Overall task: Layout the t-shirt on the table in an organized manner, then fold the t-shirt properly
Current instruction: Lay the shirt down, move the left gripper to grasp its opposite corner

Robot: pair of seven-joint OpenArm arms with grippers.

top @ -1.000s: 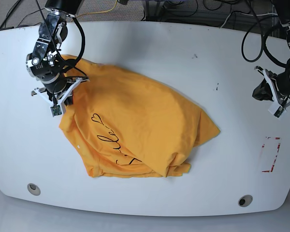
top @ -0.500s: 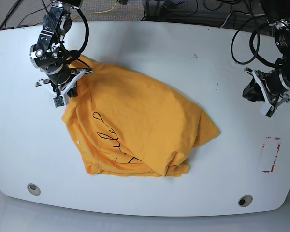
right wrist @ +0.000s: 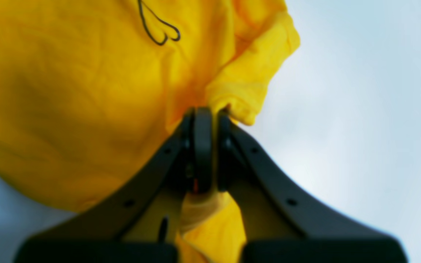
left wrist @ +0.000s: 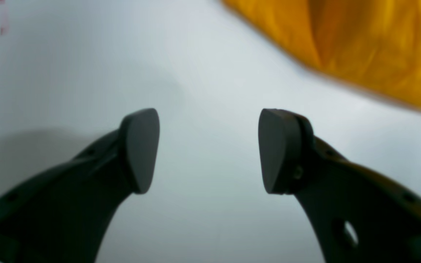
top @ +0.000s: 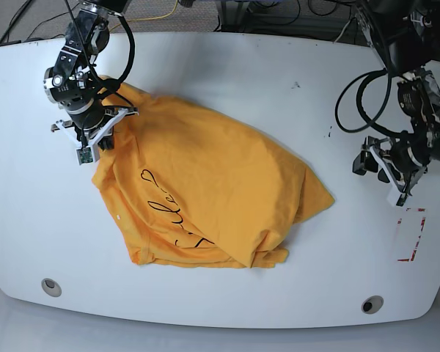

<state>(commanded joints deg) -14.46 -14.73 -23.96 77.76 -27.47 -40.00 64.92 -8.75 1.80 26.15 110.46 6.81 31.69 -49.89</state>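
The orange-yellow t-shirt point(top: 213, 191) lies crumpled across the middle of the white table point(top: 227, 73), its black lettering and heart outline point(right wrist: 158, 31) facing up near its left side. My right gripper point(top: 95, 139) is at the shirt's upper left corner, shut on a bunched fold of the t-shirt point(right wrist: 232, 98). My left gripper point(top: 370, 165) hovers over bare table to the right of the shirt, open with nothing between its fingers point(left wrist: 139, 149). In the left wrist view only the t-shirt's edge point(left wrist: 360, 47) shows, at the upper right.
A red rectangular outline point(top: 411, 235) is marked near the table's right edge. Two round grommet holes sit near the front edge, one at the left point(top: 51, 286) and one at the right point(top: 372, 303). Black cables point(top: 367, 66) hang at the back right.
My right gripper has pulled the shirt's upper left corner slightly up and back. My left gripper has moved left and down toward the shirt's right side.
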